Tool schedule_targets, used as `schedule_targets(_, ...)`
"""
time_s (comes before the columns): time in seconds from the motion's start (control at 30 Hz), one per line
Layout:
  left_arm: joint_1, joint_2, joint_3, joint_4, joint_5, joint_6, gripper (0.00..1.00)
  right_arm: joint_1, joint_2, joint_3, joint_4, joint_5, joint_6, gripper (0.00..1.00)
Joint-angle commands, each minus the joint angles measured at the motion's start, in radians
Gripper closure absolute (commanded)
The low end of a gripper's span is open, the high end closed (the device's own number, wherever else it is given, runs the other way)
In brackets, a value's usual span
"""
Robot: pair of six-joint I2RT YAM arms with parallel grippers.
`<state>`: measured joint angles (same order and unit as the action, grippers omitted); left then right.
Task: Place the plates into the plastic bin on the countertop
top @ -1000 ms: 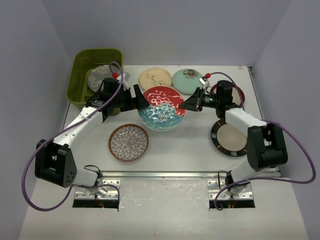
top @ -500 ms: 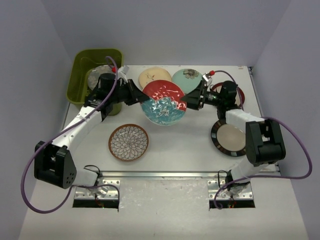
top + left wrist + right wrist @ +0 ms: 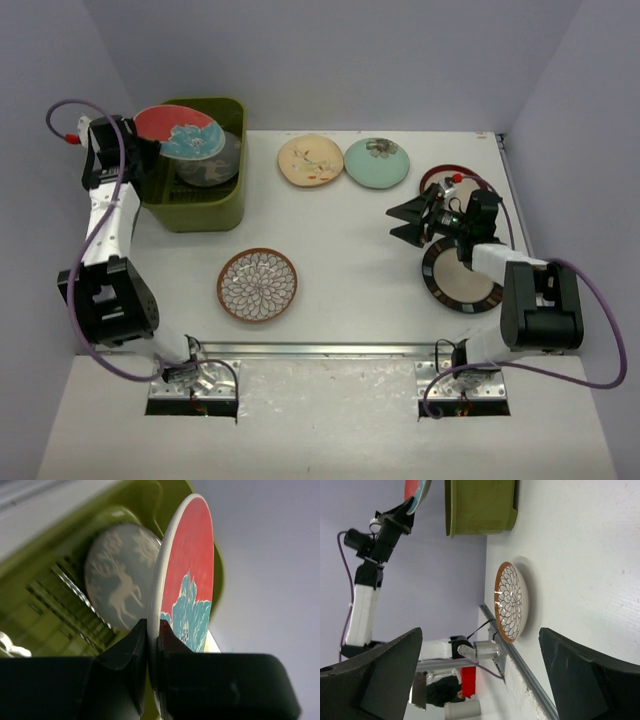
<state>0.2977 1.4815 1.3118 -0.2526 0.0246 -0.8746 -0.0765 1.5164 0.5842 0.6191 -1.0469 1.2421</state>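
Pale lilac walls (image 3: 330, 60) close in the surface (image 3: 350, 280) at the back and on both sides. In front of its near edge lies a grey speckled shelf (image 3: 330, 430). A left bracket (image 3: 195, 388) and a right bracket (image 3: 465, 385), both of metal, are set into it. In the right wrist view a red block (image 3: 468, 676) and a white cylinder (image 3: 462, 709) show beyond that edge, too blurred to identify.

From above, the red-and-teal plate (image 3: 180, 133) hides part of the grey plate (image 3: 216, 166) inside the plastic bin (image 3: 196, 212).
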Motion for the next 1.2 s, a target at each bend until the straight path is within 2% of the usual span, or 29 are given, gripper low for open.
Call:
schedule_targets(0.0,0.002,0.185,0.203,0.088,-0.054,-0.021,1.00,0.003,-0.109,0.025,-0.180,0.047,-0.179,0.01)
schedule_targets(0.07,0.009,0.239,0.243,0.095,-0.028,-0.003,1.00,0.003,-0.137,0.035,-0.221,0.053,-0.214,0.01)
schedule_targets(0.13,0.027,0.355,0.335,0.104,0.061,0.004,1.00,0.003,-0.160,0.055,-0.275,0.052,-0.248,0.01)
schedule_targets(0.37,0.034,0.598,0.525,0.069,0.164,0.024,1.00,0.002,-0.168,0.072,-0.305,0.049,-0.277,0.01)
schedule_targets(0.43,0.034,0.644,0.562,0.040,0.174,0.028,0.92,0.003,-0.158,0.072,-0.304,0.049,-0.279,0.01)
schedule_targets(0.5,0.034,0.668,0.579,0.021,0.169,0.032,0.78,0.003,-0.153,0.074,-0.302,0.050,-0.278,0.01)
schedule_targets(0.67,0.023,0.714,0.633,-0.147,0.099,0.068,0.21,0.003,-0.147,0.080,-0.320,0.073,-0.288,0.01)
schedule_targets(0.93,-0.052,0.831,0.848,-0.367,-0.077,0.197,0.08,0.003,-0.136,0.100,-0.367,0.085,-0.311,0.01)
schedule_targets(1.0,-0.070,0.845,0.857,-0.384,-0.106,0.231,0.01,0.003,-0.137,0.101,-0.372,0.084,-0.314,0.01)
schedule_targets(1.17,-0.109,0.880,0.892,-0.434,-0.159,0.294,0.00,0.004,-0.132,0.104,-0.369,0.076,-0.309,0.01)
